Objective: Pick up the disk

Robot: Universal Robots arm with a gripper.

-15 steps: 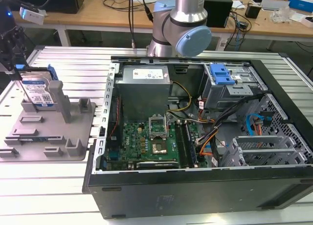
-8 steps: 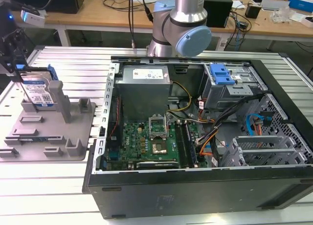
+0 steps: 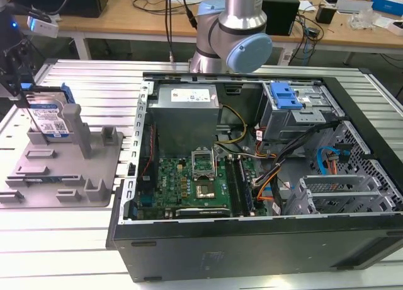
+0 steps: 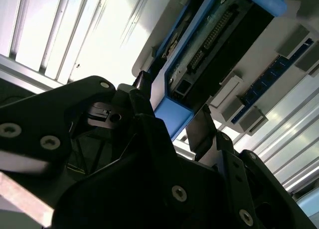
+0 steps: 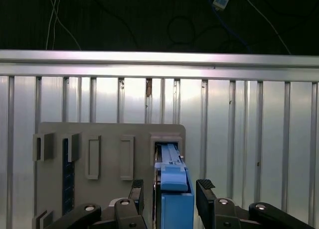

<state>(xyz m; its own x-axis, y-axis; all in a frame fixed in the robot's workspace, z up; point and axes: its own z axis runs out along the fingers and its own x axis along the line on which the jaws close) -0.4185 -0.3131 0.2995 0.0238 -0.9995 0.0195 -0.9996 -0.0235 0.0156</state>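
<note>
the disk (image 3: 45, 113), at the exterior view's left, has a silver-grey metal body, a white-and-blue printed label (image 3: 55, 127) and smooth blue plastic rails (image 3: 68, 93). the tray (image 3: 94, 176) under it is matt grey plastic. the claw (image 5: 171, 188) is matt black, with bright metal screw heads (image 5: 88, 208). the desk (image 3: 56, 239) is ribbed bare metal, shiny where light strikes it.

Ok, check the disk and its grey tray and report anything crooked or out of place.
Nothing stands out. The disk stands upright in its slot in the grey tray, and the tool sits squarely astride it, open.
</note>
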